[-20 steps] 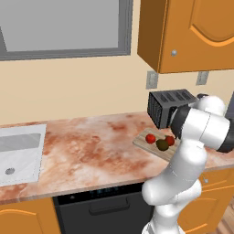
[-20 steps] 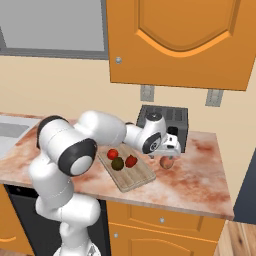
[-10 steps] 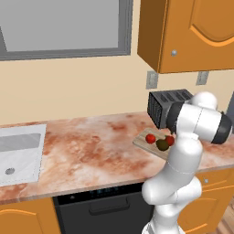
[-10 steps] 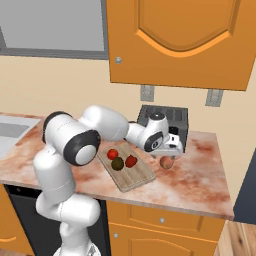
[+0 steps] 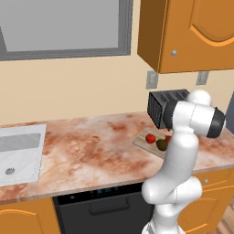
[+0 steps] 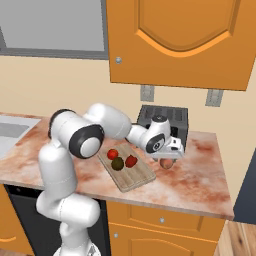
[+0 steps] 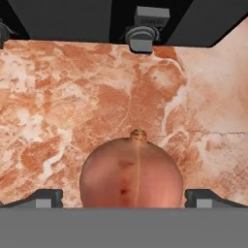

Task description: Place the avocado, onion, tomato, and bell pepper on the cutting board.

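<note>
The onion [image 7: 131, 173] is seen resting on the counter [image 6: 200, 165], just beside the cutting board [image 6: 140, 176] on its toaster [image 6: 165, 120] side, and off the board. The gripper [image 6: 172, 150] hangs directly over the onion with its jaws spread wide to either side, nothing held. The onion is judged light, firm and smooth-skinned, so a roll is likely; it is best taken across its widest middle, below the stem nub.

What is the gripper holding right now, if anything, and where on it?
Nothing is held. The gripper is open, one fingertip on each side of the onion, which sits on the counter beside the cutting board.
</note>
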